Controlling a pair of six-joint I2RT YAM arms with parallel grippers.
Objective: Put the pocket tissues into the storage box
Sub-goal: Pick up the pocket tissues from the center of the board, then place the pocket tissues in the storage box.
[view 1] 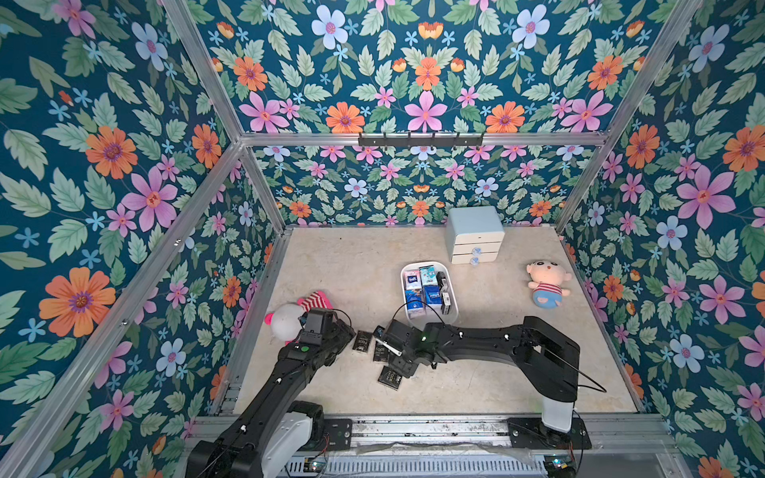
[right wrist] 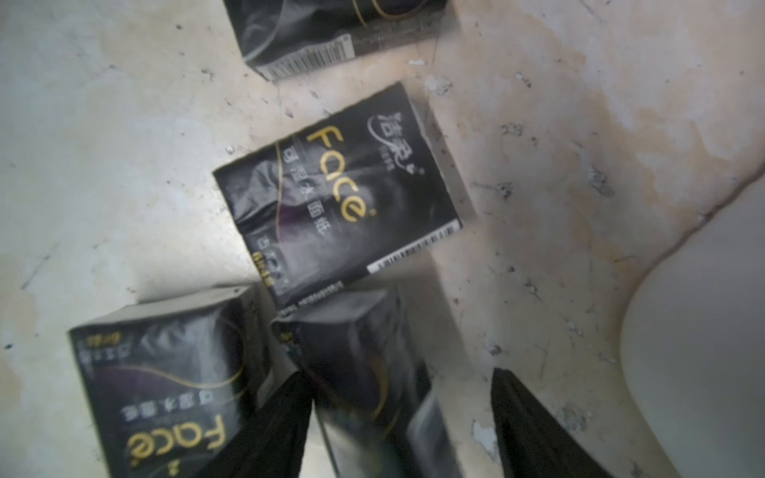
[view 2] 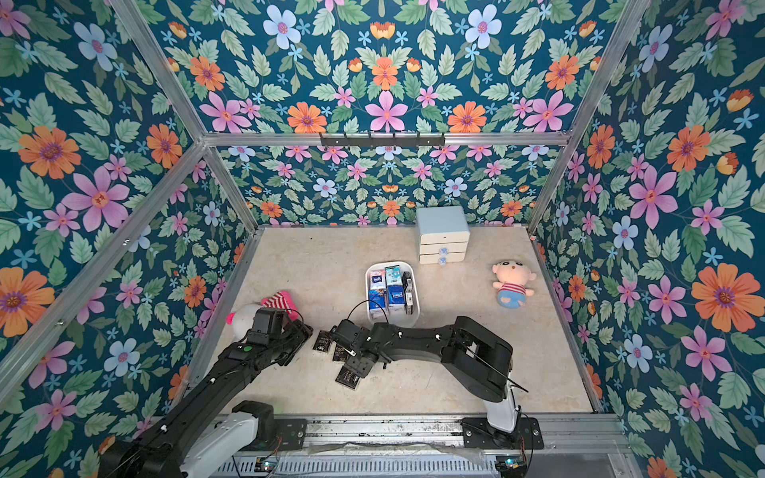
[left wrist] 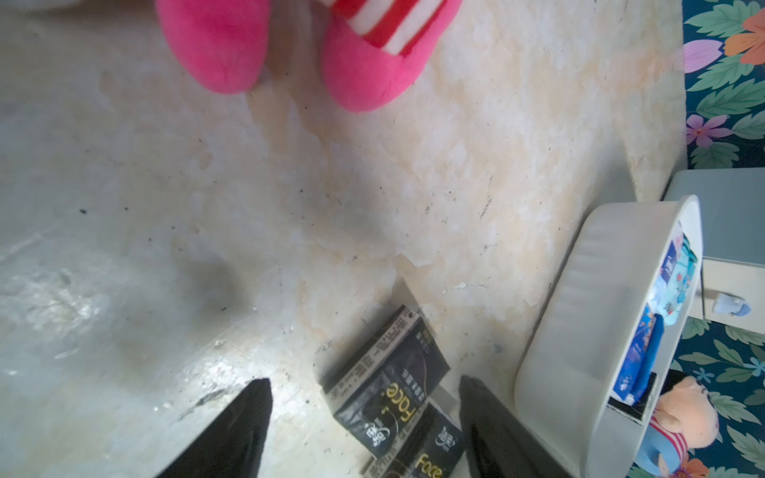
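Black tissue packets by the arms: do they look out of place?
Yes. Black plastic tissue packets lie loose on the beige table at differing angles, one packet seemingly tipped on edge inside the open right gripper, while colourful packets sit packed in the white plastic tub.

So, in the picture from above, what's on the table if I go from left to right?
In a top view: pink-and-white plush toy → black pocket tissues lying loose → white storage box with packets inside → pale blue drawer cabinet → doll in a striped shirt.
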